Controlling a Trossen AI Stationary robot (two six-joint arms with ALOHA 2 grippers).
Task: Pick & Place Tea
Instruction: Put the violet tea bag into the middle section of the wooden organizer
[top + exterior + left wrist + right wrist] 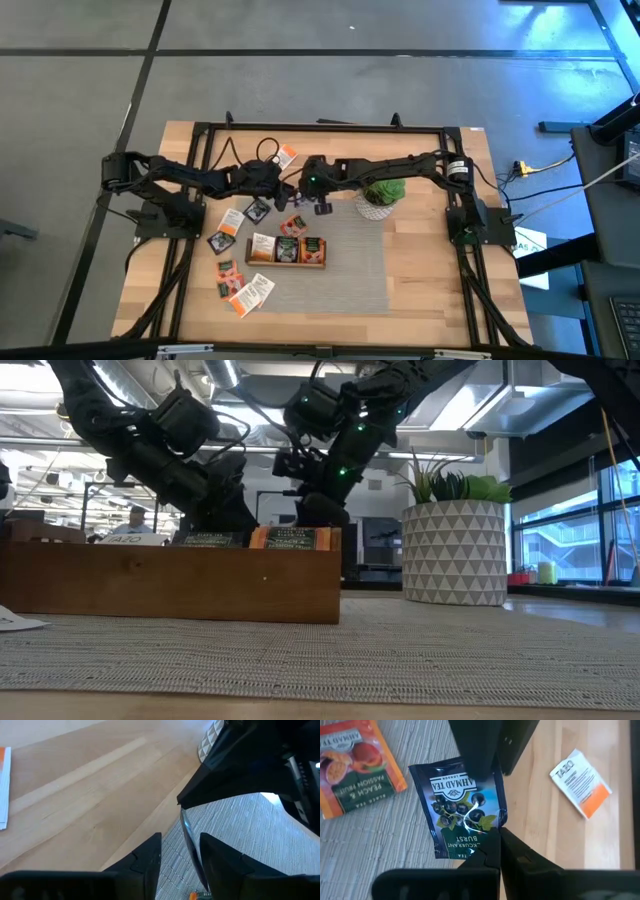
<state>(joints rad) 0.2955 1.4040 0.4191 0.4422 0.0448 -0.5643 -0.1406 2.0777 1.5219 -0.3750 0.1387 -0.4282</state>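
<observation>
A wooden tray (286, 262) lies on a grey mat (350, 270) near a potted plant (381, 197)

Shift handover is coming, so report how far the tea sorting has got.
Done: the tray holds stored sachets in all three compartments. In hand: the right gripper pinches a blackcurrant sachet, with the left gripper fingers open around its far edge. Left: several loose sachets lie on the table beside the tray.

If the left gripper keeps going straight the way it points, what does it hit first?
Probably the dark sachet, edge-on between the open left gripper fingers, pinched by the right gripper; depth is unclear.
</observation>
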